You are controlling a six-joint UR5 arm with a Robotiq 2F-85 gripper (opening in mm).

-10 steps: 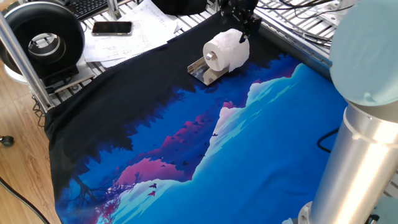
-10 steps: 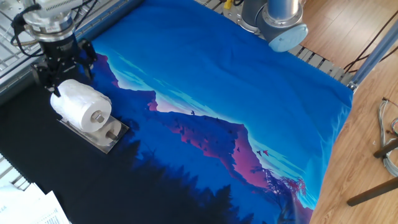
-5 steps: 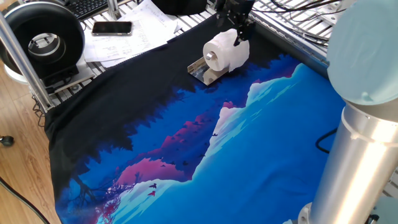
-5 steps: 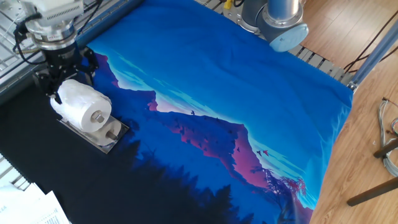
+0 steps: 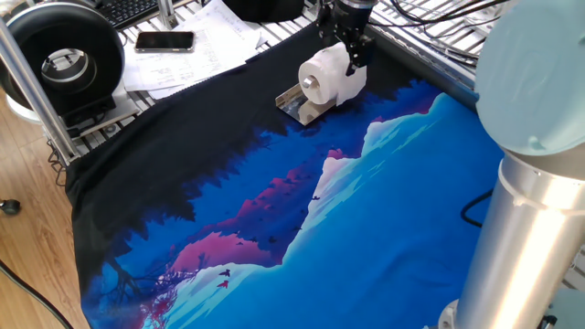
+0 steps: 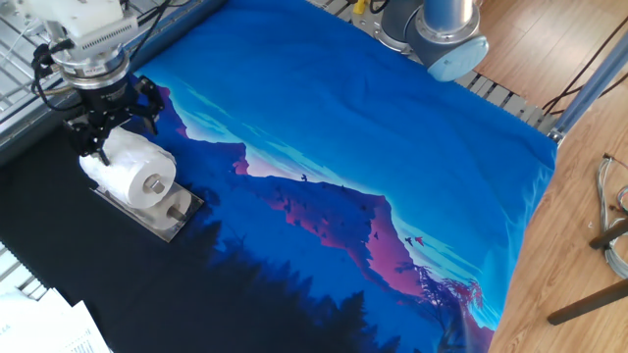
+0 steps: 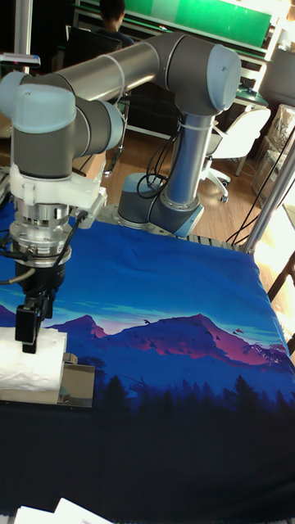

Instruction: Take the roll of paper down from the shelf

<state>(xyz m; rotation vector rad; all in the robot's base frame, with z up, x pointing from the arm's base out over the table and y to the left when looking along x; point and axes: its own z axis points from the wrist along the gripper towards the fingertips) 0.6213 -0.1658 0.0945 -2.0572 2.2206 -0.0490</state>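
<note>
The white roll of paper (image 5: 331, 79) lies on its side on the small shiny shelf (image 5: 300, 108), which rests on the black part of the cloth at the far side. My gripper (image 5: 350, 57) hangs over the roll's rear end, open, with its dark fingers down on either side of the paper. From the other fixed view the roll (image 6: 133, 169) sits on the shelf (image 6: 167, 218) with the gripper (image 6: 114, 137) straddling its back half. The tall fixed view has the gripper (image 7: 33, 326) low over the roll (image 7: 31, 365) and the shelf (image 7: 79, 385).
A blue and black mountain-print cloth (image 5: 366, 228) covers the table. A large black spool (image 5: 62, 57) stands at the far left, with a phone (image 5: 164, 40) and papers (image 5: 196, 55) behind the cloth. The robot's base (image 6: 442, 39) stands at the table's edge.
The gripper has come down and a little forward over the roll's rear end. The roll and shelf have not moved.
</note>
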